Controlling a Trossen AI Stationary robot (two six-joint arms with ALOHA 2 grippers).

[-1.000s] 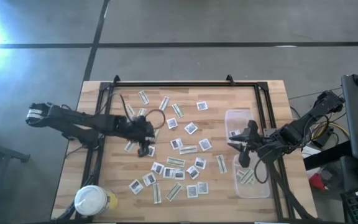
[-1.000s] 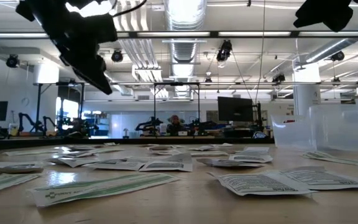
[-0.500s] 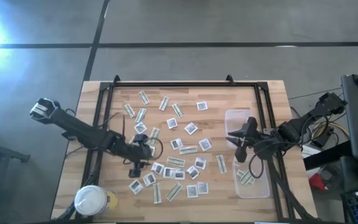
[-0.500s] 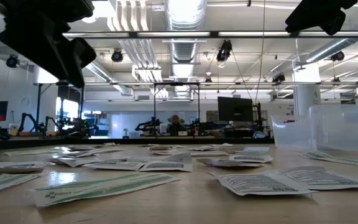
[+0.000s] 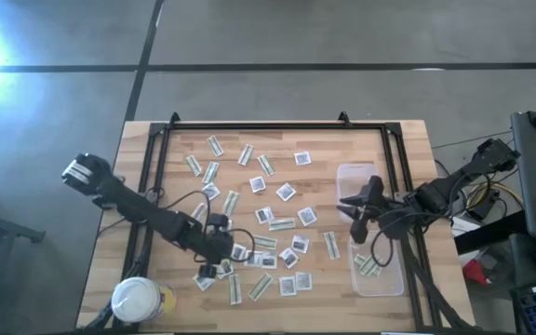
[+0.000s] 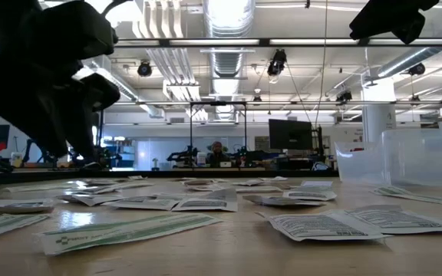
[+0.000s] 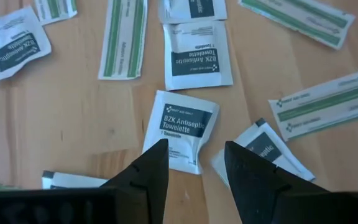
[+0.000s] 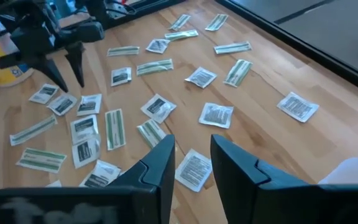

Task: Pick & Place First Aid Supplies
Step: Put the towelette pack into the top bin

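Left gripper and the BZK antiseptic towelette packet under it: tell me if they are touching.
Cannot tell. In the left wrist view the open left gripper straddles the towelette packet, one finger overlapping its edge, but height above it is unclear.

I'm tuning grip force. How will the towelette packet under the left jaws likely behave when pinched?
The towelette packet lies flat on the table, so the open left gripper may struggle to get under an edge. It looks thin and probably floppy and light. Its smooth wrapper could slide on the wood.
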